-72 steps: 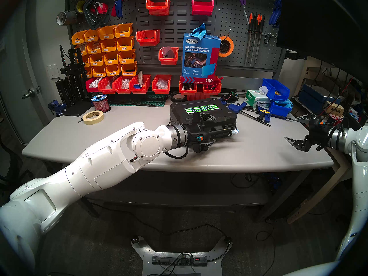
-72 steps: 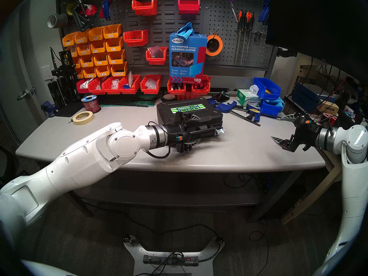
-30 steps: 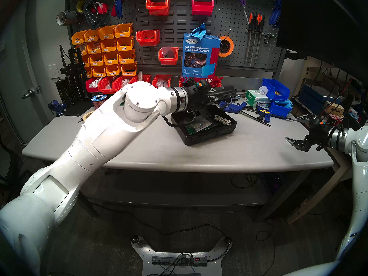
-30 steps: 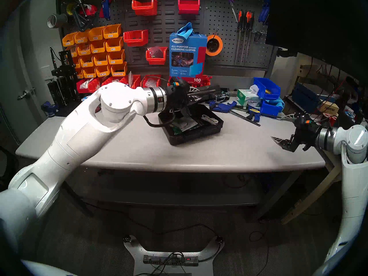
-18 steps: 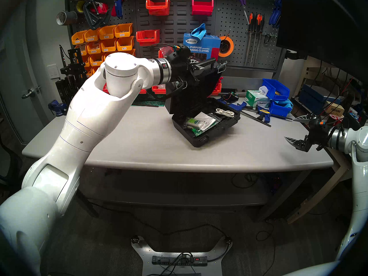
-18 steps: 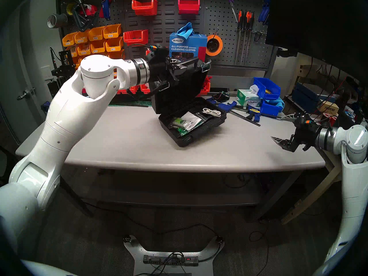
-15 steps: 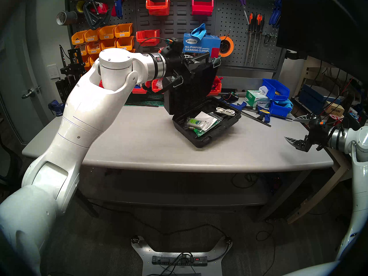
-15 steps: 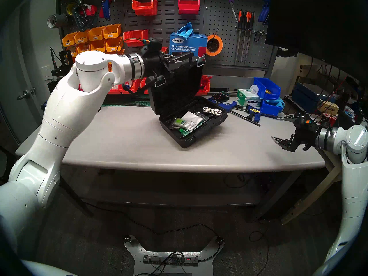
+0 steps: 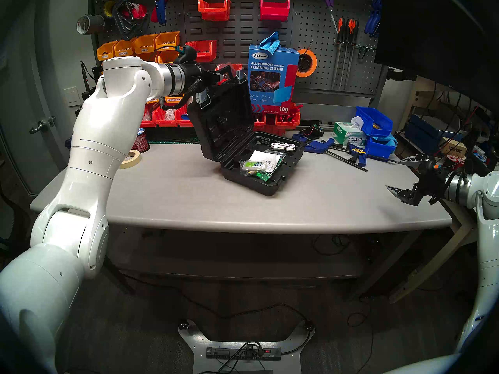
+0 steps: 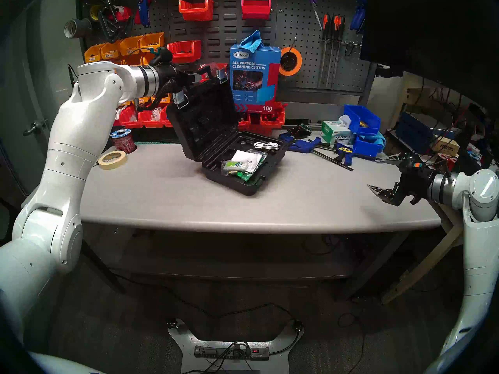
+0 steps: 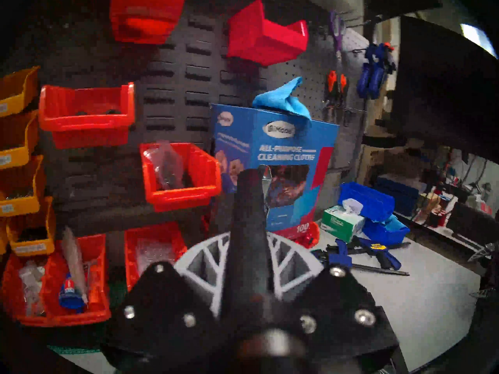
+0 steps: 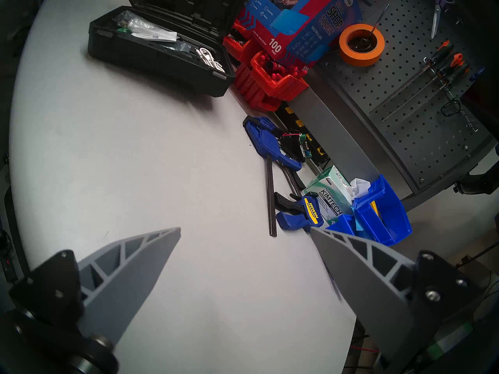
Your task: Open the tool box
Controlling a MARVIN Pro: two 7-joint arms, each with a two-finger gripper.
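Fingers clamped on the black handle (image 9: 224, 71) at the top edge of the raised lid (image 9: 221, 122), the left gripper (image 9: 216, 78) holds the tool box (image 9: 259, 165) open on the grey surface (image 9: 189, 198), head stereo left view; the lid stands just past upright, leaning away from the base, two silver latches (image 9: 203, 98) dangling from its rim, while a white cable (image 9: 283, 146) and bagged green parts (image 9: 259, 165) lie exposed in the tray. The right gripper (image 9: 398, 176) hangs spread and empty off the surface's right end

Head stereo right view: the same scene, the lid (image 10: 205, 122) propped by the left gripper (image 10: 195, 78), the base angled near the middle of the surface (image 10: 189, 203), masking tape roll (image 10: 112, 160) to its left and blue bar clamps (image 10: 305, 145) to its right

Left wrist view: the ribbed fingers (image 11: 205, 260) are drawn in against the dark handle (image 11: 248, 225) that runs up the frame, red bins (image 11: 178, 176) and the cleaning-cloth carton (image 11: 272, 154) behind

Right wrist view: the right gripper's fingers (image 12: 129, 268) are set wide apart over bare surface (image 12: 162, 176), nothing between them; the open case (image 12: 159, 52) sits well beyond

The opening step looks all but done. What remains, by judgement, is to ease the lid back until it rests on its hinge stop, then let go of the handle and draw clear without dragging the case or letting the lid fall shut
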